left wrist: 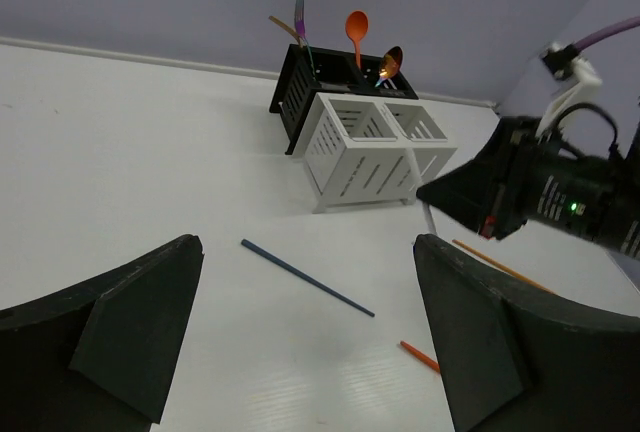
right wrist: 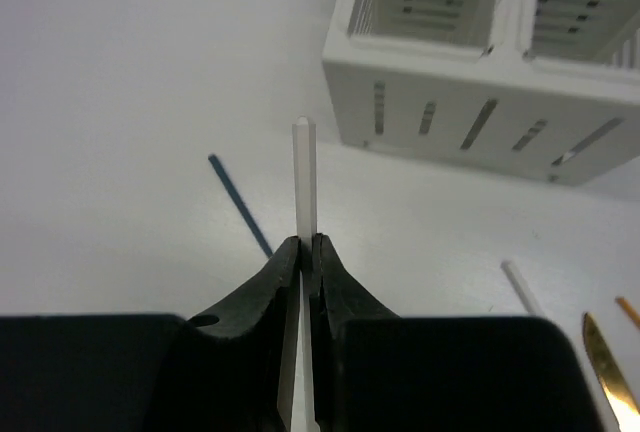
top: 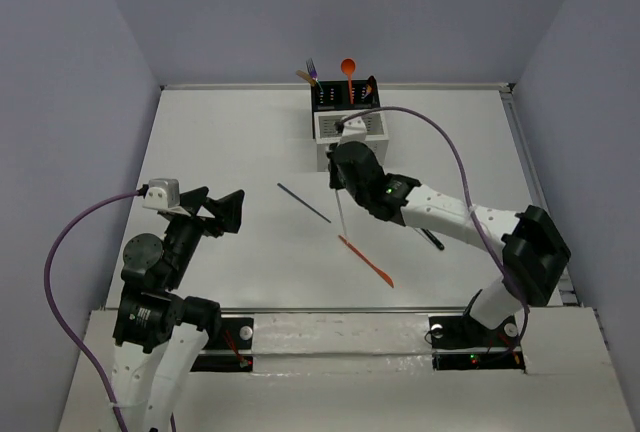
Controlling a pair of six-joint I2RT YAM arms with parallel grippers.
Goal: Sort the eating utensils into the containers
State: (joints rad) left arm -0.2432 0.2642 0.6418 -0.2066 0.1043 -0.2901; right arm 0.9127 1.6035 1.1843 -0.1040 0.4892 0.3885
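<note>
Right pincer [right wrist: 306, 245] is pinched tight on a white chopstick [right wrist: 304, 177], gripping it a bit below the tip, so the end pokes out past the fingers in the wrist view. From overhead, the rest of that stick trails out the other way, slanting over the tabletop [top: 220, 132] toward the near edge.

Just ahead of the tip is the holders [right wrist: 470, 122] block, two white ones on the near side and two black ones behind, sitting toward the far edge. The black ones have stuff standing in them: an orange spoon [top: 347, 67], a darker spoon [left wrist: 391, 56], a bluish handle [left wrist: 300, 12] and a gold handle [left wrist: 282, 24].

A blue chopstick [top: 304, 203] lies flat just left of the right pincer, between the two arms. An orange utensil [top: 366, 261] lies flat too, near the trailing end of the held stick. The right wrist view also catches a second white stick [right wrist: 522, 287] and a gold blade [right wrist: 608, 357] down in the corner. The gold blade's black handle [top: 432, 239] peeks out beside the right forearm.

Left pincer [left wrist: 310, 337] is spread wide with nothing in it, over on the left, well apart from the holders and facing the blue chopstick.
</note>
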